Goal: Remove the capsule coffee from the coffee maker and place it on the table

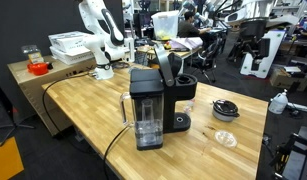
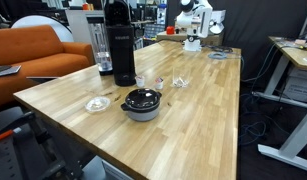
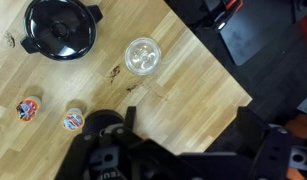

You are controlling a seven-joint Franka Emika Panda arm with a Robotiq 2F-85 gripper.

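Coffee maker stands upright mid-table, centre of frame in an exterior view, clear tank toward the camera; a dark lever-like piece slants up from its top. Same machine sits upper left of centre in an exterior view, near the table's far left edge. Table is light plank wood and fills most of both exterior views. Wrist view looks straight down on the table: black lidded pot upper left, clear round disc just right of it and apart from it, two capsules lower left, one red-topped, one orange-rimmed, lying flat on the wood near each other, not touching. Whether a capsule sits inside the machine cannot be told. Hand shows only as a dark blurred mass along the bottom of the wrist view, above the table and touching nothing visible; its fingers are spread. Pot lies right of the machine, disc in front of it. White arm rises upper left; bench beside it carries white boxes. Orange sofa at left
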